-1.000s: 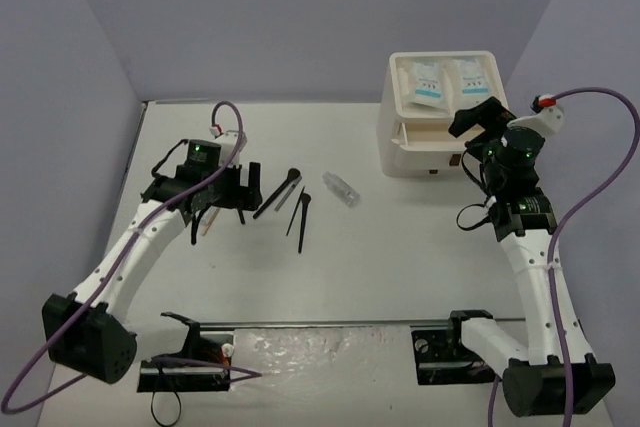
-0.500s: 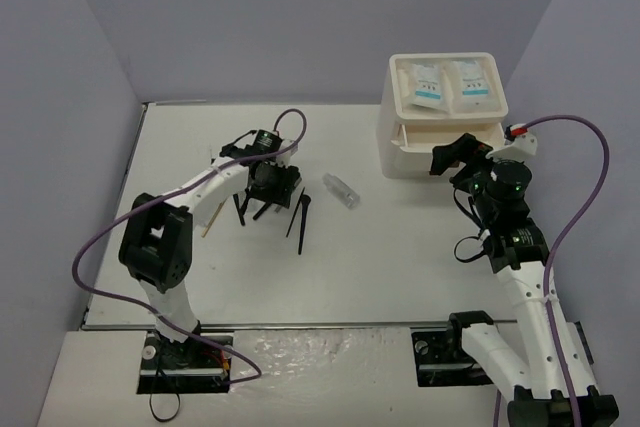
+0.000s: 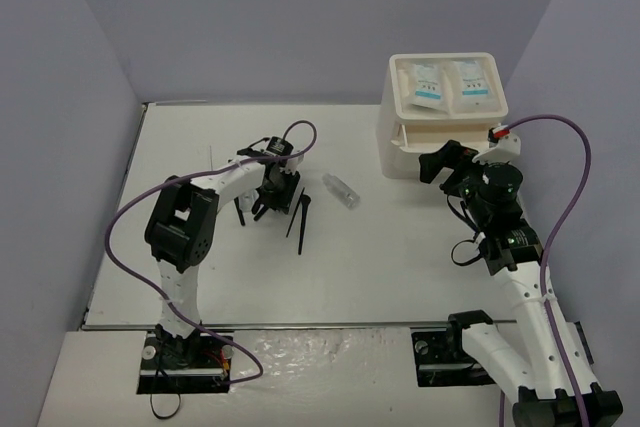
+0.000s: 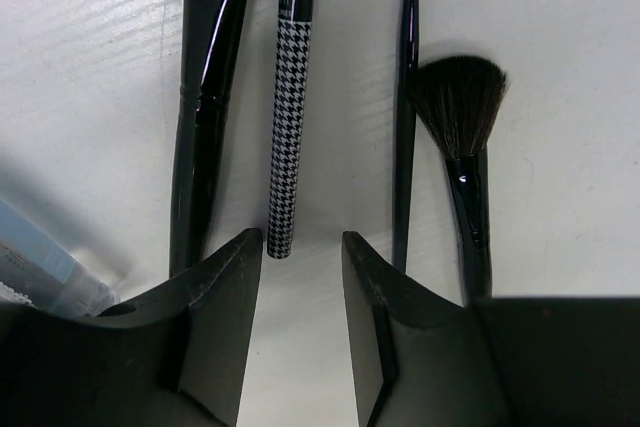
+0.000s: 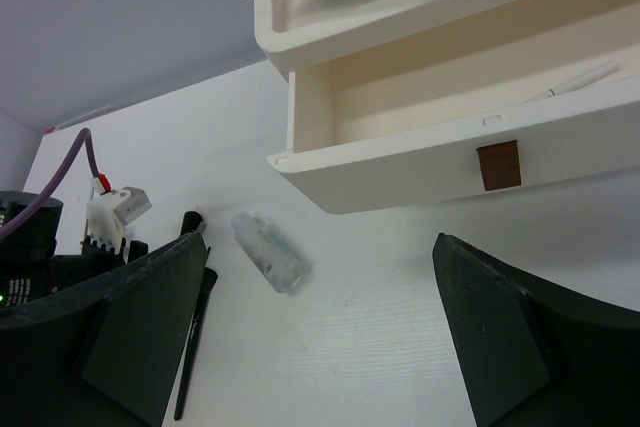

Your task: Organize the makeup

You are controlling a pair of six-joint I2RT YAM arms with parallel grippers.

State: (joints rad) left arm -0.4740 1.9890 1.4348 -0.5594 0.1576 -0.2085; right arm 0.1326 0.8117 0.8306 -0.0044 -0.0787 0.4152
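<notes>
White drawer box [image 3: 400, 147] at upper right holds both sachets [image 3: 425, 84] on top, its drawer [image 5: 440, 137] open before the wide, empty right gripper [image 5: 320, 247] — while mid-frame the brushes [image 4: 460, 147], checkered pencil [image 4: 290, 97] and vial [image 3: 340, 190] lie unsorted, the left gripper [image 4: 302, 247] narrow astride the pencil's end, not yet clamping.

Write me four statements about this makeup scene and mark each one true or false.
1. Both white sachets lie in the top tray of the box. True.
2. The clear vial sits inside the open drawer. False: it lies on the table.
3. The right gripper holds a brush. False: it is open and empty.
4. A houndstooth pencil lies just ahead of the left gripper, with a fluffy brush nearby. True.
</notes>
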